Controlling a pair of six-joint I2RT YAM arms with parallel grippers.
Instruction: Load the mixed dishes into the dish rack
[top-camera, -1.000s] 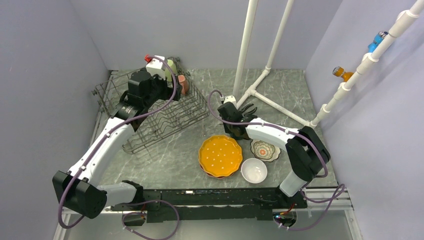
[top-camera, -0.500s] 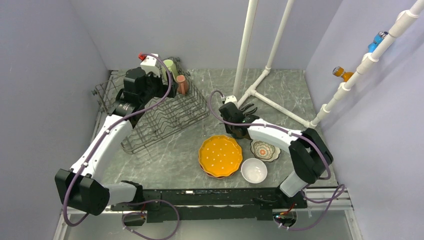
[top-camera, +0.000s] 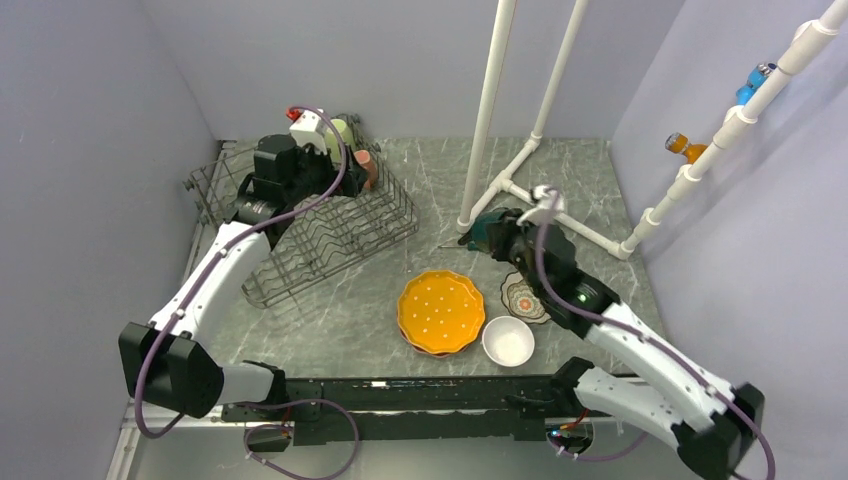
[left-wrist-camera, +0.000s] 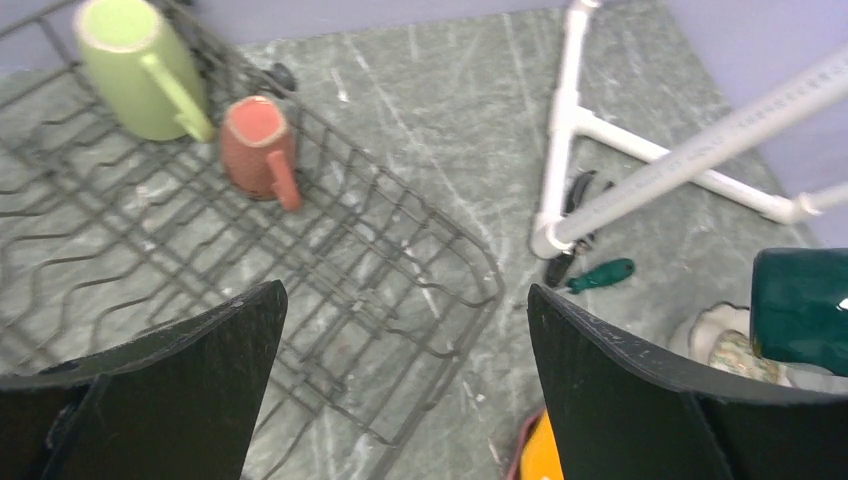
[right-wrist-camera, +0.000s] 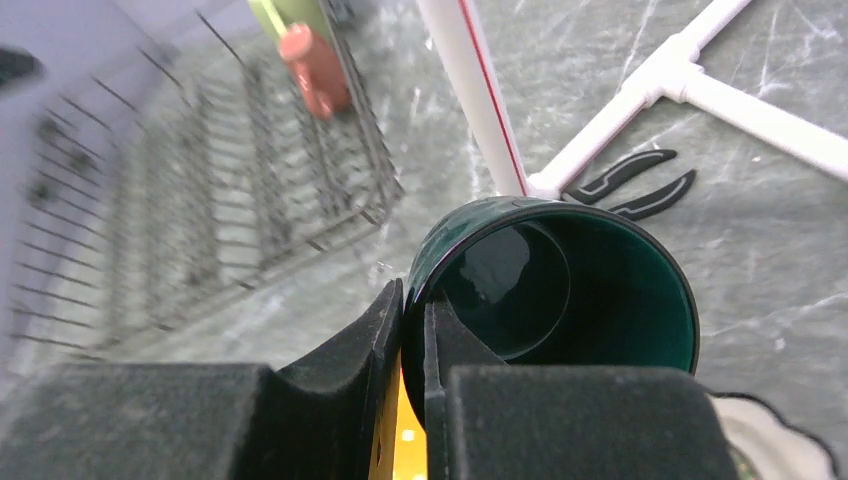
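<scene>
Nearest the arm bases, the white bowl (top-camera: 508, 341) and the stacked orange plates (top-camera: 440, 312) sit down behind the right gripper (right-wrist-camera: 413, 330), with the patterned bowl (top-camera: 522, 298) pretty much under its wrist. None are racked yet. That gripper is pinching the dark teal mug (right-wrist-camera: 590, 290) by its wall, one finger inside the rim and one outside, I'd guess because the body's too fat to span. The dish rack (top-camera: 330, 240) is well off to its left. Farther out, the left gripper (left-wrist-camera: 400, 320) hangs wide open and empty over the rack, with the pink mug (left-wrist-camera: 258, 145) and pale green mug (left-wrist-camera: 125, 65) just beyond it.
</scene>
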